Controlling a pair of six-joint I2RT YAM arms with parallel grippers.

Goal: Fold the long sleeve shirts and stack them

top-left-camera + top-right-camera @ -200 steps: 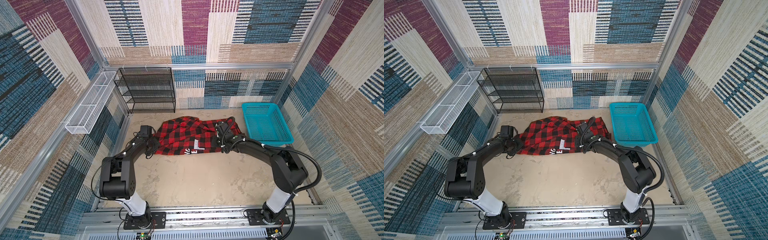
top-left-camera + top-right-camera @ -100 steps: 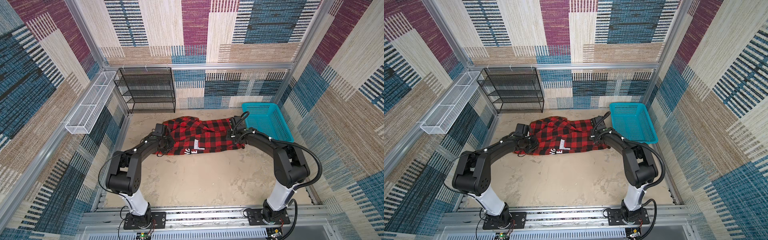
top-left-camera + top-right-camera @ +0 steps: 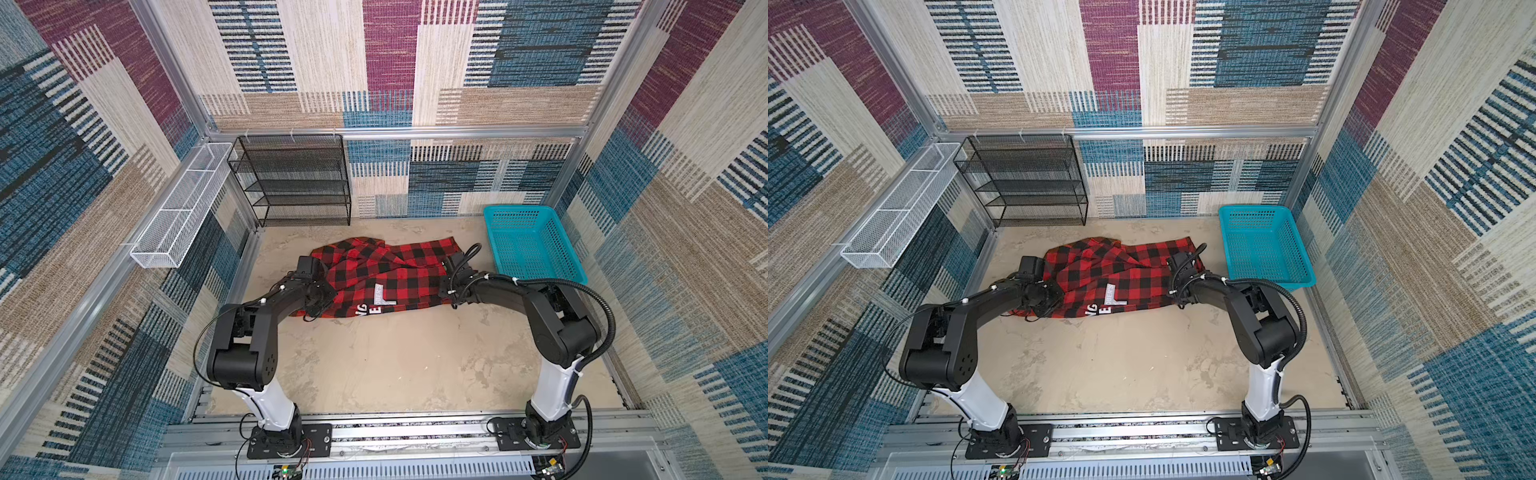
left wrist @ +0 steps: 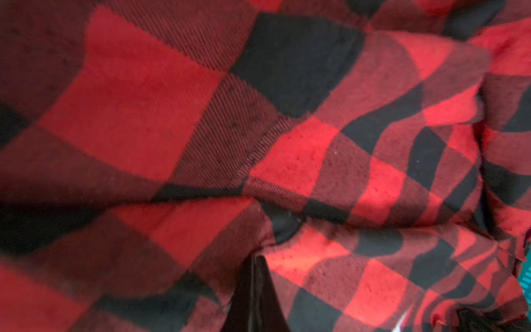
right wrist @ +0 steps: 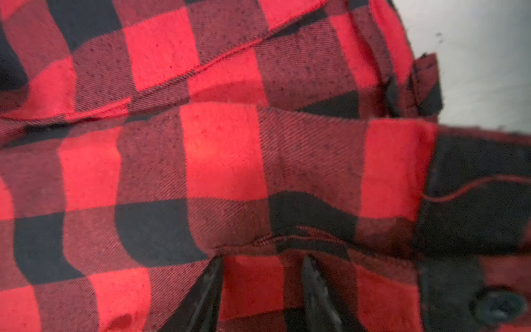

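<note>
The red-and-black checked shirt (image 3: 386, 274) lies crumpled on the table (image 3: 374, 353), stretched sideways from 9 to 3 o'clock and sitting toward 12 o'clock of the table's middle. In both top views its white lettering (image 3: 376, 301) shows along the 6 o'clock edge, partly hidden in folds.

The left pincer (image 3: 323, 294) rests at the shirt's 9 o'clock end. In the left wrist view its dark fingers (image 4: 250, 296) are pressed together, with cloth bunched over and around their tips, so it is closed on a fold of the shirt.

The right pincer (image 3: 446, 289) is at the shirt's 3 o'clock end. In the right wrist view its two fingers (image 5: 211, 287) stand partly apart with a band of checked cloth between them. Their tips are tucked under a stitched hem, but it does not yet grip the shirt. A dark button (image 5: 500, 307) shows near that end.

A teal basket (image 3: 536, 272) sits at about 2 o'clock on the table, just beside the right pincer. A black wire rack (image 3: 291, 183) stands at 11 o'clock against the far wall, apart from the shirt.
</note>
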